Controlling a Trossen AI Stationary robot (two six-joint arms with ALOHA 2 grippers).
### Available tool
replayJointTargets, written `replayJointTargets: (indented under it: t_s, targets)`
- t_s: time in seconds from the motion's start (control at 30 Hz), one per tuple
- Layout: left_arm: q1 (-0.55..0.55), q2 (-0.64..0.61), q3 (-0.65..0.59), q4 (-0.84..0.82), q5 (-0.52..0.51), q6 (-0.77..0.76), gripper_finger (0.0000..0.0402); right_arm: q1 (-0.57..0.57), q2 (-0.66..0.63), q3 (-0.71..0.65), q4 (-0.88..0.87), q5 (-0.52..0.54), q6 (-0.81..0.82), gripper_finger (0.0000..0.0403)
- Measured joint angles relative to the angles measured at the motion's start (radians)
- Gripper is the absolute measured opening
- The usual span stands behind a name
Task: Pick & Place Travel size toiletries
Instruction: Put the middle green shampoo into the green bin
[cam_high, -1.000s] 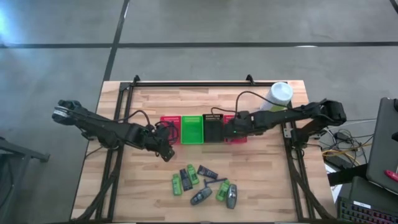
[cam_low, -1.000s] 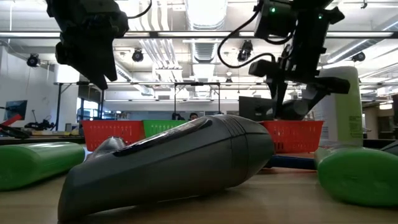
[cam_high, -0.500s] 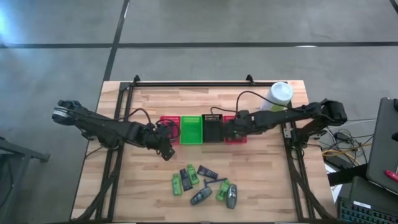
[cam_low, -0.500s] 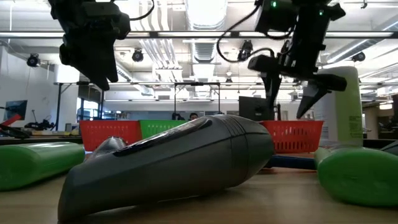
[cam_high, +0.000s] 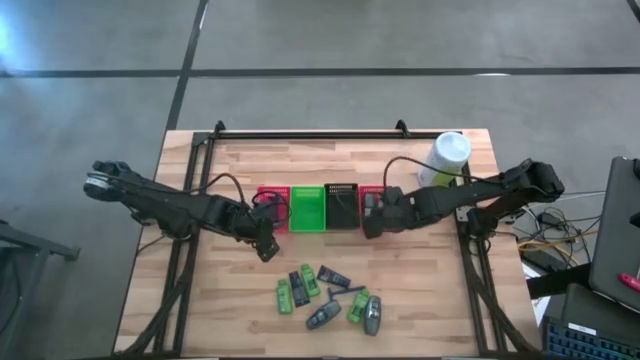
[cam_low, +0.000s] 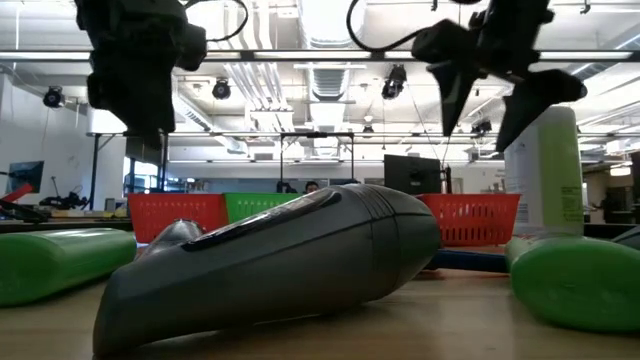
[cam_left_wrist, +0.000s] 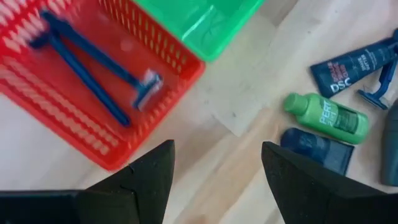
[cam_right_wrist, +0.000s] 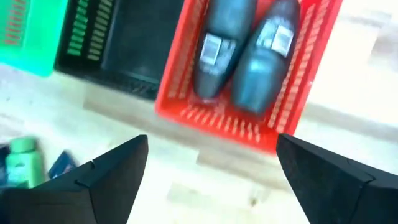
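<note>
Several toiletries lie in a cluster (cam_high: 328, 296) on the near part of the table: green bottles (cam_left_wrist: 326, 116), dark tubes (cam_left_wrist: 346, 65) and grey bottles (cam_low: 270, 262). Two blue razors (cam_left_wrist: 93, 71) lie in the left red basket (cam_high: 272, 203). Two grey bottles (cam_right_wrist: 239, 53) lie in the right red basket (cam_right_wrist: 186, 102). My left gripper (cam_high: 268, 248) hangs open just near of the left red basket, empty. My right gripper (cam_high: 368, 224) hangs open above the near edge of the right red basket, also empty.
A green basket (cam_high: 308, 208) and a black basket (cam_high: 342, 204) stand between the two red ones in a row across the table's middle. A tall white-and-green canister (cam_high: 448, 155) stands at the far right corner. Bare wood lies left and right of the cluster.
My right gripper has opened its fingers wide over the right red basket, then risen and drawn back toward the table's near edge. The two grey bottles stay in that basket.
</note>
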Motion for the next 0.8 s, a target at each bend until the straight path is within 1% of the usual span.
replayJointTargets:
  t_s: [0.13, 0.23, 0.37, 0.53, 0.67, 0.8]
  targets:
    - [-0.017, 0.000, -0.014, 0.000, 0.029, -0.111, 0.0246, 0.043, 0.000, -0.018, -0.005, -0.015, 0.065, 0.0337]
    - [-0.054, 0.000, -0.021, 0.002, 0.034, -0.224, 0.0245, 0.059, 0.000, -0.035, -0.004, -0.015, 0.069, 0.0332]
    - [-0.127, 0.011, -0.024, 0.019, 0.024, -0.414, 0.0245, 0.059, -0.001, -0.052, -0.014, -0.014, 0.020, 0.0329]
    - [-0.225, 0.047, -0.024, 0.053, -0.013, -0.651, 0.0245, 0.059, -0.008, -0.053, -0.029, -0.010, -0.045, 0.0344]
    - [-0.292, 0.103, -0.014, 0.072, -0.016, -0.807, 0.0246, 0.059, -0.009, -0.055, -0.029, -0.004, -0.108, 0.0358]
    - [-0.344, 0.187, 0.011, 0.140, -0.026, -0.926, 0.0246, 0.059, -0.009, -0.056, -0.029, 0.017, -0.170, 0.0363]
